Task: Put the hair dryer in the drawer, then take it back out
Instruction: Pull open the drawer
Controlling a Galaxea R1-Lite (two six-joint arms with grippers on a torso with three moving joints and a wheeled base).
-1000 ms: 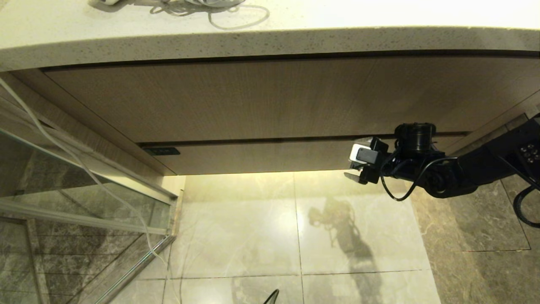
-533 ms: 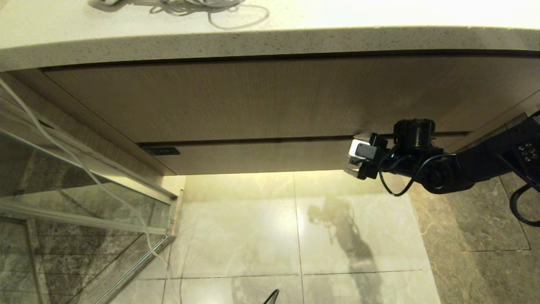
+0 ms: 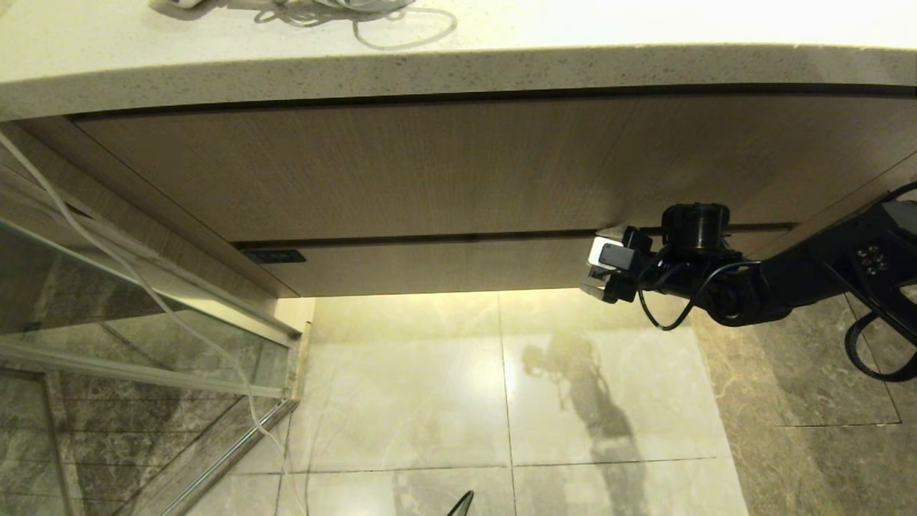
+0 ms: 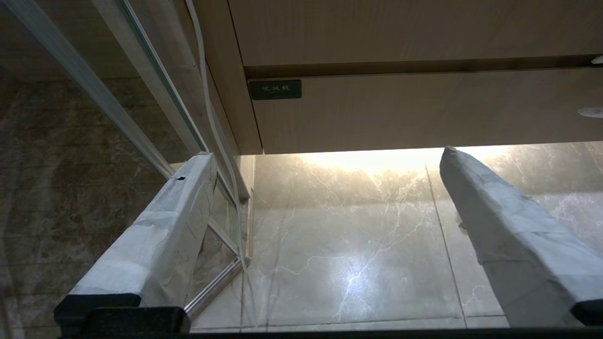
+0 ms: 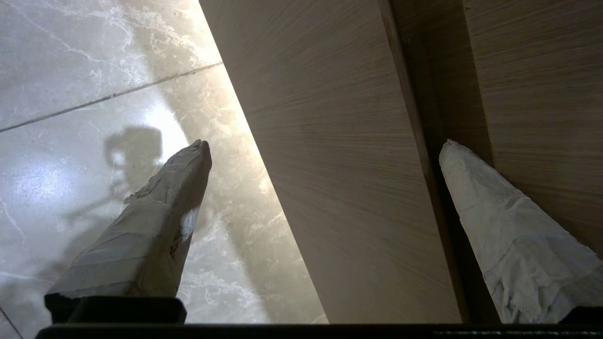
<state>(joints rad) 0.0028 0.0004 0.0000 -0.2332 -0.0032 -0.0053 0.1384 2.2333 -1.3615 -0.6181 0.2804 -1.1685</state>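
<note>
A small dark green label (image 4: 275, 89) with three pale Chinese characters, 吹风机, sits on the drawer (image 4: 424, 108) face at its ten-o'clock corner.

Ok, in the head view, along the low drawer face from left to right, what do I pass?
Glass panel → small dark label → drawer bare face → right gripper, open at the drawer front → its black arm.

The right hand (image 3: 596, 276) sits before the drawer (image 3: 430, 265) face, toward its right end — one finger (image 5: 160, 221) over the floor (image 3: 501, 401) below the face, the other finger (image 5: 499, 226) by the gap above it. Above that gap stands the vanity panel (image 3: 430, 172), and over it the table (image 3: 458, 64), with a cord (image 3: 401, 29) lying on top — far up and left of the hand. A small label (image 3: 274, 256) sits at the drawer's left end.
</note>
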